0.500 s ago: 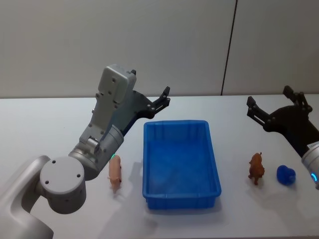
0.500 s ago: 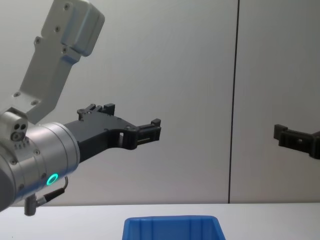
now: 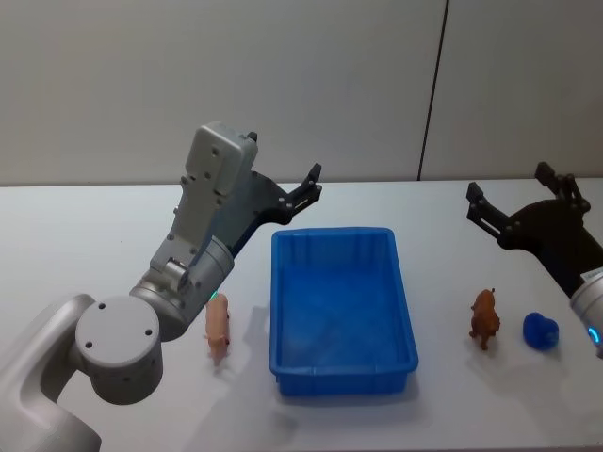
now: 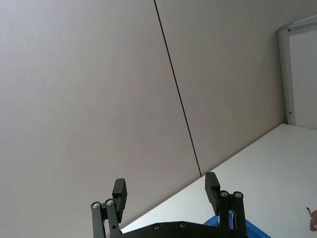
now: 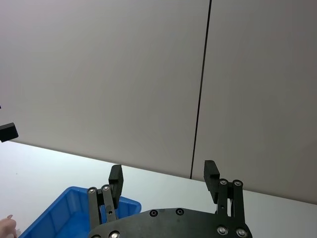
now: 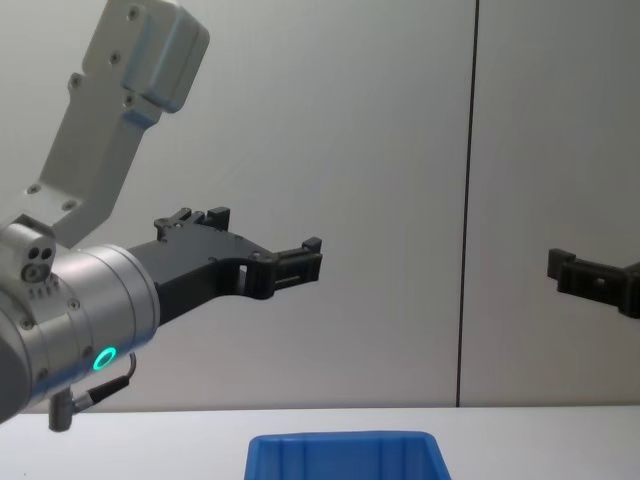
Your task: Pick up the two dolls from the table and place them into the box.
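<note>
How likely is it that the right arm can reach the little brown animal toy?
Probably yes: the right gripper hangs open on that side, and the brown animal stands on bare table to the right of the box, with nothing covering it.

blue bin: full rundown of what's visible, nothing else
The box is a bright blue, plastic-looking rectangular bin, open-topped, with a thick rim and inward-sloping walls. It is empty and sits flat and upright mid-table, long side running away from the robot. Only the table touches it: a pink animal figure lies apart on its left, and the left gripper and right gripper hang open above the table, clear of it.
</note>
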Robot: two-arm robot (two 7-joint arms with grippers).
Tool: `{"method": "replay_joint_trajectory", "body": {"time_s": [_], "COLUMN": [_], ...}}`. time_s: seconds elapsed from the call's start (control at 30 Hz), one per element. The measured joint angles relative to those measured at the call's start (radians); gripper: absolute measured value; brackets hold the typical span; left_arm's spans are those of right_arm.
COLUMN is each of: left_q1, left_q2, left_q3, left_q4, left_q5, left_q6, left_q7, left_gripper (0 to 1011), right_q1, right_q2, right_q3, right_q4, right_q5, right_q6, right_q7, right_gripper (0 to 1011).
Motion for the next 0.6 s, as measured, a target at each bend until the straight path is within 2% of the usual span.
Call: {"method": "replay_joint_trajectory", "body": {"time_s": [0.6], "left_q1": [0.000], "left_q2": [0.000], "left_q3": [0.000], "left_q4": [0.000], "left_q5": [0.000], "left_q6": [0.000], "left_q7": [0.000], "left_gripper": [1001], "right_q1": [0.000], "right_q2": [0.000], "right_q3": [0.000], "right_q4": [0.000], "right_q5": [0.000], "right_q6": [0.000], "right_q7": [0.000], "right_gripper": [1001]}}
